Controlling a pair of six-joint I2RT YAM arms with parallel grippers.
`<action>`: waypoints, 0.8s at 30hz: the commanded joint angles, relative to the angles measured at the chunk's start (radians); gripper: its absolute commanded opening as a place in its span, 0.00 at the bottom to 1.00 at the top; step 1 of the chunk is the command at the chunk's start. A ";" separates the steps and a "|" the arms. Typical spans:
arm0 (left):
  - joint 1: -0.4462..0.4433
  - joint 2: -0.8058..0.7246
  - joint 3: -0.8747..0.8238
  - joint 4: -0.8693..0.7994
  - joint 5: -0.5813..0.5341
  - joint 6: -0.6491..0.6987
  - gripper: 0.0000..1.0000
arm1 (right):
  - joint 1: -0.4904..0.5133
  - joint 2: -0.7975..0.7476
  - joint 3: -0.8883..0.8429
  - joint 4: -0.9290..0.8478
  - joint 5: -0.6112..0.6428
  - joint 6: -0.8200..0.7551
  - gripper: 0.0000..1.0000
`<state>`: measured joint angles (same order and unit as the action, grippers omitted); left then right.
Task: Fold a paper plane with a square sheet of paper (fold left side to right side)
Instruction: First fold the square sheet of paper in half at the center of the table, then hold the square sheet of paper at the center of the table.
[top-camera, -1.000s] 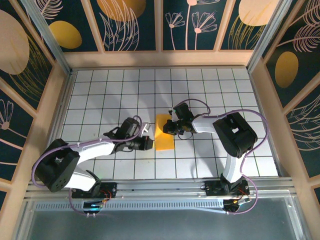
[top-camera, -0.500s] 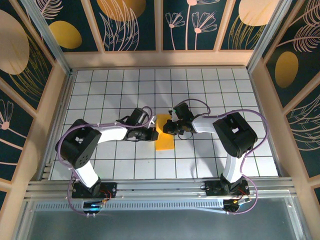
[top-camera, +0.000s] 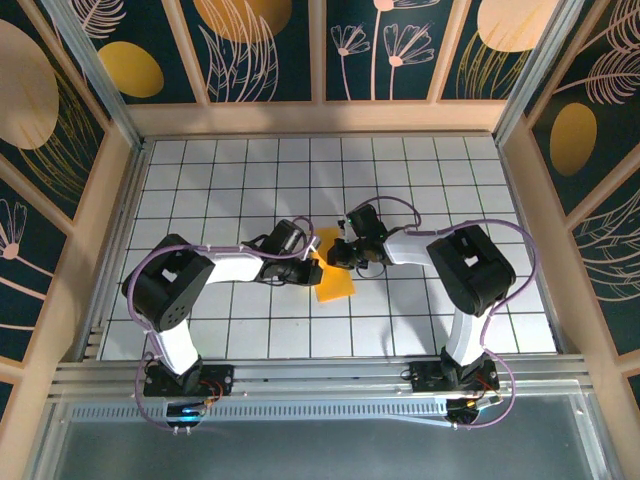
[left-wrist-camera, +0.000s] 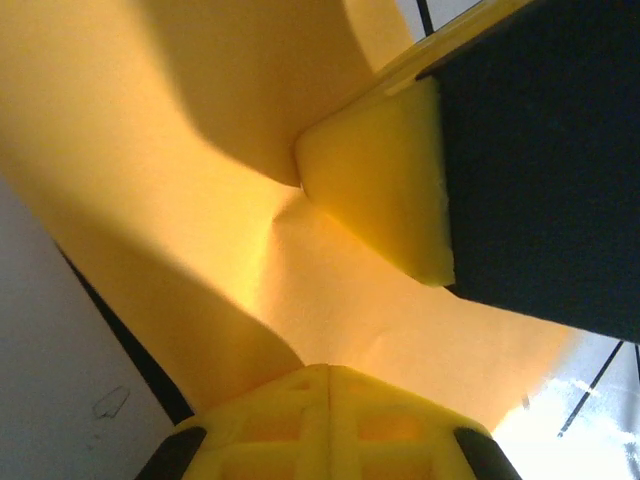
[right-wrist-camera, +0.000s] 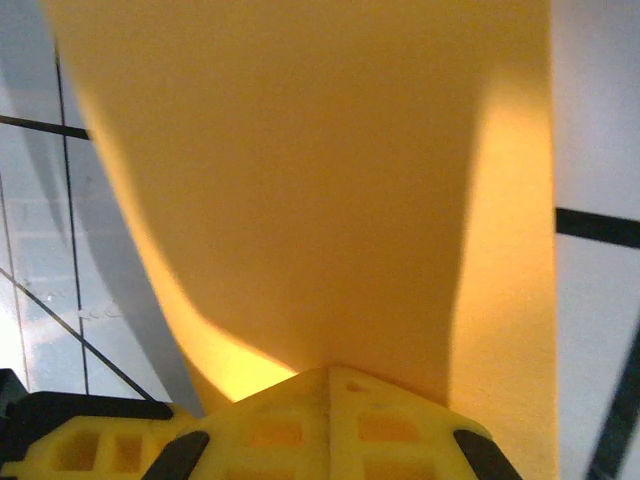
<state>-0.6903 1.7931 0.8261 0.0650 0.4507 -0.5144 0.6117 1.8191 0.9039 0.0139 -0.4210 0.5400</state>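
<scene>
Square sheet of paper (top-camera: 336, 284) lay mid-table between the grippers, dimpled by one left gripper (top-camera: 308, 264) pad (left-wrist-camera: 385, 190), with the right gripper (top-camera: 343, 252) over its far right part; both grippers were shut.

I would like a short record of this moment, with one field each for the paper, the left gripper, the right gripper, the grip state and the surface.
paper: thin orange-yellow sheet of paper, lying tilted on the table between the two grippers
left gripper: left gripper at the paper's left edge; in the wrist view a finger pad touches the paper, which creases there
right gripper: right gripper over the paper's far right part
grip state: both grippers are shut
surface: white tiled table with black grid lines
</scene>
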 joint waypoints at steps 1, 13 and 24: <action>-0.014 0.013 -0.046 -0.035 -0.053 -0.018 0.00 | -0.022 -0.075 0.030 -0.111 0.081 -0.046 0.05; -0.025 -0.015 -0.034 -0.030 -0.055 -0.041 0.00 | 0.029 -0.246 -0.160 -0.014 -0.071 0.068 0.00; -0.024 -0.021 -0.023 -0.022 -0.049 -0.055 0.00 | 0.088 -0.121 -0.197 0.056 -0.030 0.118 0.00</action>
<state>-0.7071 1.7779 0.8097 0.0895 0.4137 -0.5549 0.6937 1.6752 0.7238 0.0414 -0.4644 0.6388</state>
